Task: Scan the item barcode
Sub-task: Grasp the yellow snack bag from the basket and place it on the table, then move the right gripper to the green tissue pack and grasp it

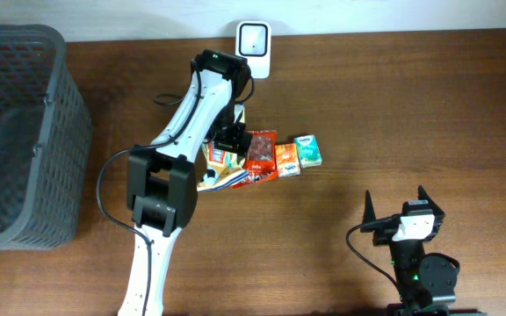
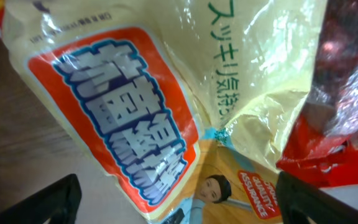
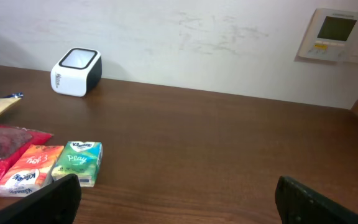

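Cream snack pouch under my left hand, lying among the other packets mid-tabletop. Left hand spread, pinching nothing. Right hand spread too, parked by the near edge. Scanner at far edge, nothing in front of it, so I'd say the scan isn't done yet.

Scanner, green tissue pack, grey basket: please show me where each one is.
scanner (image 1: 254, 39), overhead view, on its top window.
green tissue pack (image 3: 78, 162), right wrist view, on the middle of its printed face.
grey basket (image 1: 68, 132), overhead view, on its mesh side wall.
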`<action>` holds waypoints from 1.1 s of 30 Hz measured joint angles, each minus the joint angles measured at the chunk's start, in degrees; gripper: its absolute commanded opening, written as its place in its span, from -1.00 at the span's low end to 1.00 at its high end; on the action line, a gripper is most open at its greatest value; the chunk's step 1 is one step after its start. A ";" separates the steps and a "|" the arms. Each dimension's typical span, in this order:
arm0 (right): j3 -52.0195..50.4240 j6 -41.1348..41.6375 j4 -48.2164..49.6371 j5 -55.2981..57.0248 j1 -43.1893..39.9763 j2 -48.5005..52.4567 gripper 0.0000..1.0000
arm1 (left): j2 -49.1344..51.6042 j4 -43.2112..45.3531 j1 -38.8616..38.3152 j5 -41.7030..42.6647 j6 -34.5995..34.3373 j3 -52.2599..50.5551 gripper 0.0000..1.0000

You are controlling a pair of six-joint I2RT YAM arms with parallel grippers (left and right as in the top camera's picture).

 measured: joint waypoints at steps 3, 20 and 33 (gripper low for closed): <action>0.00 0.02 0.00 0.02 0.00 0.00 0.97 | 0.11 -2.03 1.40 0.96 0.39 2.54 0.98; 0.00 0.02 0.00 0.00 0.00 0.00 0.97 | -29.75 -1.86 26.34 1.88 -11.67 14.27 0.98; -0.11 0.04 15.72 -17.99 0.00 0.04 0.97 | -29.77 -1.88 26.45 1.90 -12.07 14.27 0.98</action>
